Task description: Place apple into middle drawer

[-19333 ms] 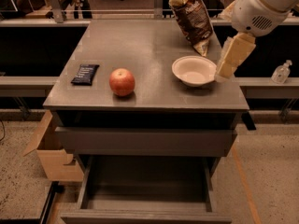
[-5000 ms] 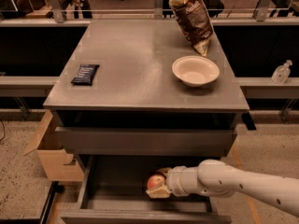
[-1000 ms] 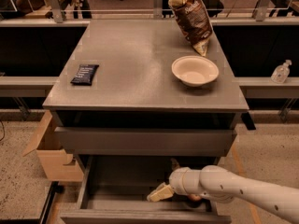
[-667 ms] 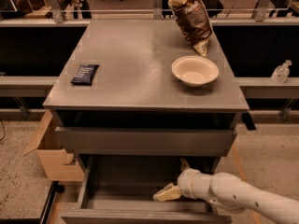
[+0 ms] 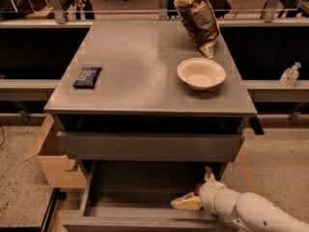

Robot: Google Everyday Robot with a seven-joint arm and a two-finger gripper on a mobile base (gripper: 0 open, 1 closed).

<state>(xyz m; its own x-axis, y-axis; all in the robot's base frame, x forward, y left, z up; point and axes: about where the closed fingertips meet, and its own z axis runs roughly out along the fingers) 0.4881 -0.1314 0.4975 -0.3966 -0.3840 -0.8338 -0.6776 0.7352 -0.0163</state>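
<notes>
The middle drawer [image 5: 140,187] is pulled open at the bottom of the cabinet, its dark floor showing. My gripper [image 5: 192,194] reaches into its right part from the lower right on a white arm. One cream finger [image 5: 185,203] points left along the drawer floor and the other points up, so the gripper stands open. A small red patch of the apple [image 5: 198,188] shows between the fingers near the wrist, low in the drawer. Most of the apple is hidden by the gripper.
The upper grey drawer [image 5: 149,146] is shut above. On the cabinet top stand a white bowl [image 5: 201,73], a brown chip bag [image 5: 197,16] and a dark snack packet [image 5: 88,77]. A cardboard box [image 5: 53,161] sits on the floor at the left.
The gripper and arm have drawn back to the right inside the drawer. The apple, held out in front of the fingers five seconds ago, now shows only as a red patch by the wrist.
</notes>
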